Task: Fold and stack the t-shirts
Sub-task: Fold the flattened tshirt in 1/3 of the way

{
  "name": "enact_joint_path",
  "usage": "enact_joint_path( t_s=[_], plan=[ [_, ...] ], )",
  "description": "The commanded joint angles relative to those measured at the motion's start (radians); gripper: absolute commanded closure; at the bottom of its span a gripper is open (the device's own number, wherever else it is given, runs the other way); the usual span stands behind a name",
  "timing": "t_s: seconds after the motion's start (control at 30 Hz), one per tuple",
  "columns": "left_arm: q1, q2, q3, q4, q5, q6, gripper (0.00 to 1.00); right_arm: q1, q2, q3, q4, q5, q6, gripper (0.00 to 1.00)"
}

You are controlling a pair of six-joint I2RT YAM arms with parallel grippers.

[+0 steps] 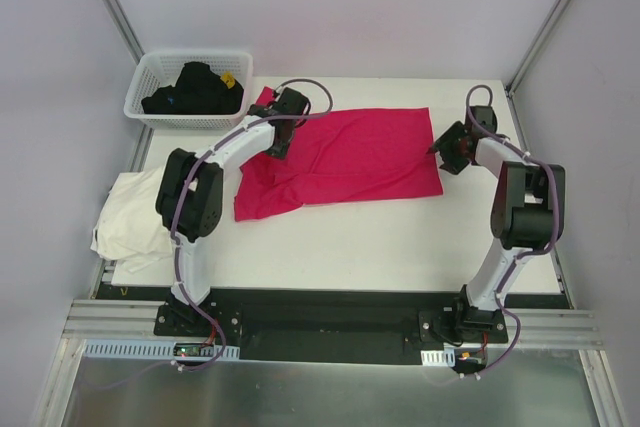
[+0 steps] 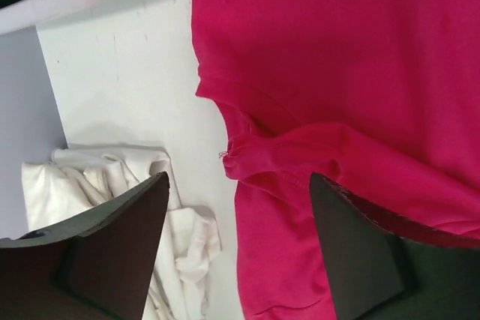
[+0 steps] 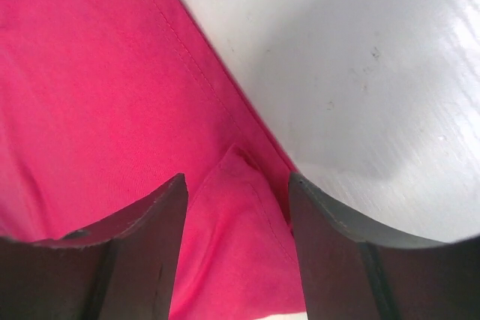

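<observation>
- Bright magenta-red short-sleeved cloth t-shirt [image 1: 350,157] lies spread across the middle of the white table top [image 1: 380,247]. It is fairly flat on its right side and rumpled and bunched at the near-left corner.
- Cream-white soft cloth t-shirt [image 1: 130,219] sits crumpled at the table's left edge, partly hanging off, apart from the red one. Not yet folded.
- Left gripper [image 1: 281,137] hangs over the red shirt's left end, by the sleeve. Jaws wide apart, nothing in them.
- Right gripper [image 1: 443,154] is at the shirt's right hem. Jaws are parted and straddle the edge, with a small raised tuck of red cloth between them. The wrist view shows no pinch on it.
- White plastic lattice basket [image 1: 195,53] holding dark items stands at the far-left corner, just beyond the left arm.
- Step in hand, as I read it: taking hold of both ends for the first fold.
- To do it well, the right side should close low on the hem, so it catches more than the top tuck.
- The left should bite on the body edge past the sleeve seam, or the sleeve alone will lift.
- Raise both ends evenly, because limp cloth sags and drags.
- Risk: the left-hand creases get folded in. The sweep should also stay off the white shirt.
</observation>
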Motion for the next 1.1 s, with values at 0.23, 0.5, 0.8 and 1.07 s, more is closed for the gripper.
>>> enact_joint_path(
  t_s=[0.23,0.5,0.8,1.07],
  plan=[
    [-0.075,-0.268,0.043,-0.01,-0.044,-0.01,0.08,-0.034,-0.362,-0.132,-0.044,0.03,-0.034,0.41],
    [-0.209,-0.481,-0.316,-0.031,0.085,-0.266,0.07,-0.002,-0.476,-0.37,0.037,0.0,-0.002,0.41],
    [-0.304,-0.539,-0.527,-0.054,0.157,-0.488,0.1,0.044,-0.41,-0.417,0.077,-0.032,0.003,0.41],
    [-0.351,-0.563,-0.583,-0.087,0.186,-0.556,0.1,0.043,-0.413,-0.433,0.071,-0.035,-0.002,0.41]
  ],
)
